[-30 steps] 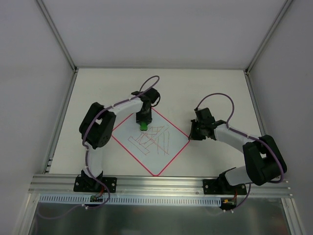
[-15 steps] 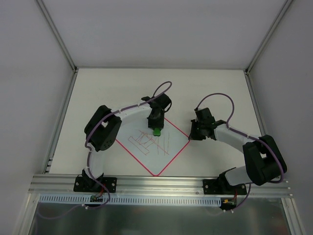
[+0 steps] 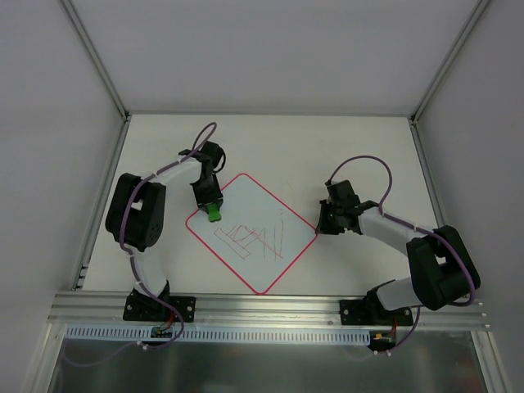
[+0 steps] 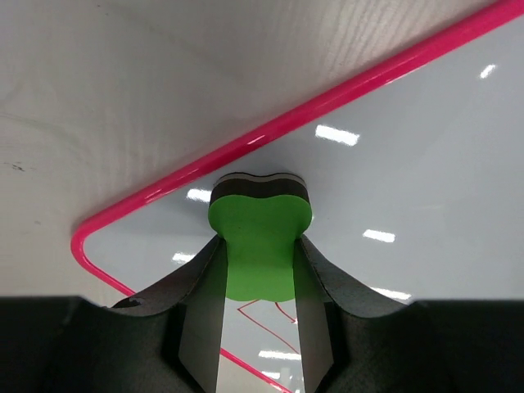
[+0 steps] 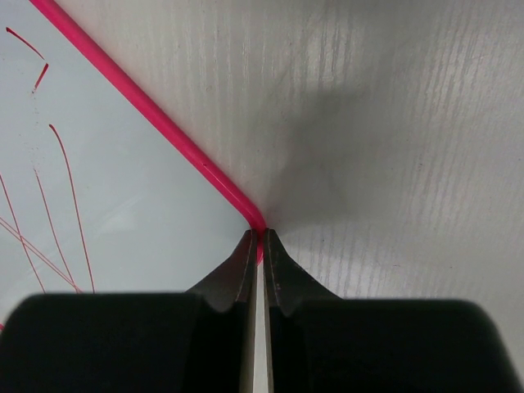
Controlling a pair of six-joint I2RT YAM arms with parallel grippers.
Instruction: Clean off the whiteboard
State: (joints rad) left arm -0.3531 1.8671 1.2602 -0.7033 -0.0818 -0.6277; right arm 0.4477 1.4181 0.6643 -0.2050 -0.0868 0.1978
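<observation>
The whiteboard (image 3: pixel 260 201) lies diamond-wise at the centre of the bench (image 3: pixel 368 147). Its upper strokes, present a second ago, are gone. Red scribbles (image 3: pixel 250 239) remain lower down and are judged still to need wiping. The left gripper (image 3: pixel 210 206), clamped on the green eraser (image 3: pixel 214 214), has swept to the left corner. The right gripper (image 3: pixel 321 223), closed on the board's edge, sits at the right corner.

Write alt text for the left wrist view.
The left gripper holds a green eraser at the whiteboard near its red-bordered corner. That patch looks clean; a few red lines show beneath the gripper.
</observation>
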